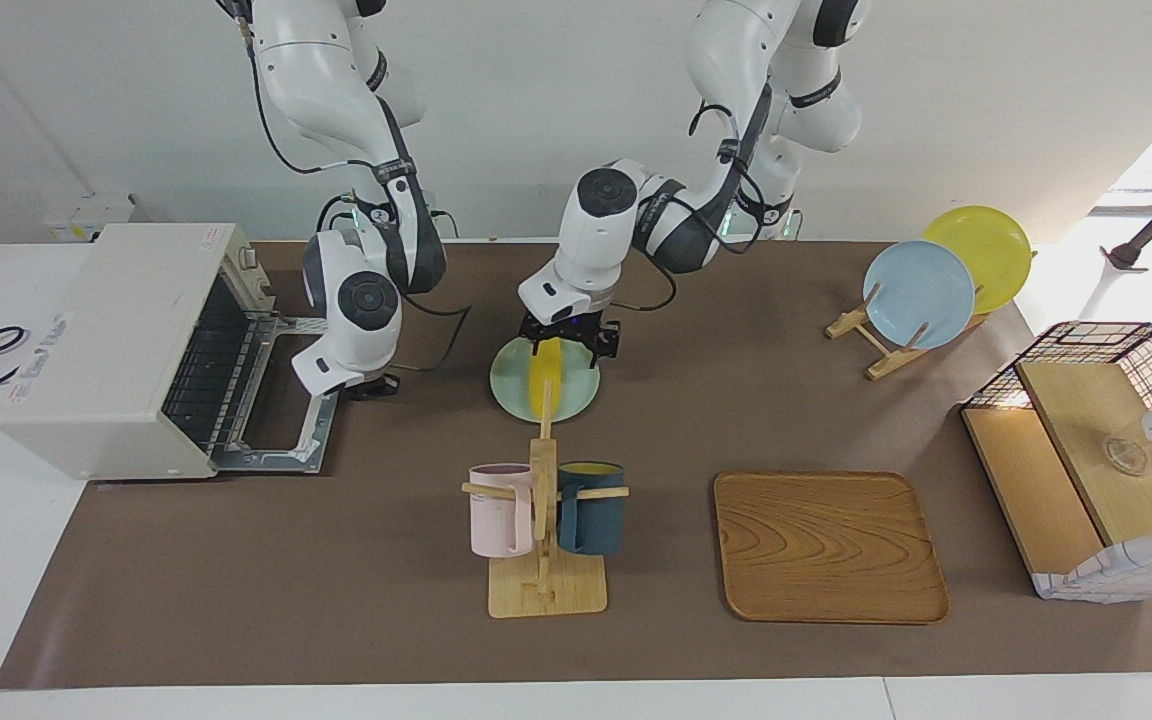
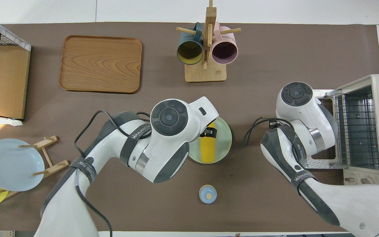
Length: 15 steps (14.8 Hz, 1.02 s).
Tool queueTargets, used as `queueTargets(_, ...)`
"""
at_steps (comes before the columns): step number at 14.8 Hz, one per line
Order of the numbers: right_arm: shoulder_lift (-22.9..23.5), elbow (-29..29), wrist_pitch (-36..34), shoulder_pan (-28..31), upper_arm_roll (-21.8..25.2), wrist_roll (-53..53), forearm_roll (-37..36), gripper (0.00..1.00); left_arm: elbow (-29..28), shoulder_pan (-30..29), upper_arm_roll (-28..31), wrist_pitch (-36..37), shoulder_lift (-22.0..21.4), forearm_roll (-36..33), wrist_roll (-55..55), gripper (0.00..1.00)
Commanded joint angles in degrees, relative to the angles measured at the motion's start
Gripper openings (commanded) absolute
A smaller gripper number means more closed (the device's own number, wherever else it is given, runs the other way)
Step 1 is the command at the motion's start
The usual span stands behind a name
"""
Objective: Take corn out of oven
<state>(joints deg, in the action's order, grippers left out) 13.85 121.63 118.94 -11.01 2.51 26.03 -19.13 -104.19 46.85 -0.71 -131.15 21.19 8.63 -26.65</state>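
Bright, even indoor light, both views sharp. Sunlight glare at the corner by the wire basket (image 1: 1101, 450) and plate rack (image 1: 896, 335). Soft, faint shadows under arms.

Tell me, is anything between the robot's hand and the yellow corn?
Nothing visible. The left gripper is right at the bright yellow corn cob, which lies on the pale green round plate, outside the white toaster oven.
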Motion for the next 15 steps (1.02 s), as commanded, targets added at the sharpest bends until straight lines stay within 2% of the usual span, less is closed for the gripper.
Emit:
queueTargets(1, -1.19, 0.54, -1.42, 2.14, -0.32, -3.26, -2.49, 0.00, 0.30, 2.36, 1.07, -2.62, 2.54, 0.95, -2.17, 1.00)
queueTargets(3, -1.46, -2.17, -5.28, 2.14, -0.41, -4.57, -4.59, 0.00, 0.21, 3.42, 1.15, -2.71, 2.89, 0.95, -3.41, 1.00)
queueTargets(6, -3.73, -8.06, -13.72, 3.36, -0.40, -12.90, -4.69, 0.00, -0.23, 3.59, 1.24, -3.41, 2.90, 0.86, -3.50, 1.00)
queueTargets(9, -8.30, -8.43, -16.72, 6.17, -0.49, -19.85, -4.60, 0.00, -2.15, 4.21, 1.42, -4.99, 2.81, 0.86, -4.64, 1.00)
queueTargets(12, -10.42, -8.34, -17.78, 10.03, -0.49, -25.83, -3.90, 0.00, -2.78, 4.30, 1.51, -5.70, 2.63, 0.77, -4.64, 0.97)
queueTargets(13, -10.51, -8.42, -17.78, 11.18, -0.49, -27.16, -3.73, 0.00, -2.78, 4.30, 1.51, -5.70, 2.72, 0.77, -4.64, 0.91)
queueTargets(15, -10.51, -8.51, -17.78, 12.68, -0.49, -29.27, -3.02, 0.00, -2.60, 4.12, 1.59, -5.70, 2.72, 0.77, -4.82, 0.54)
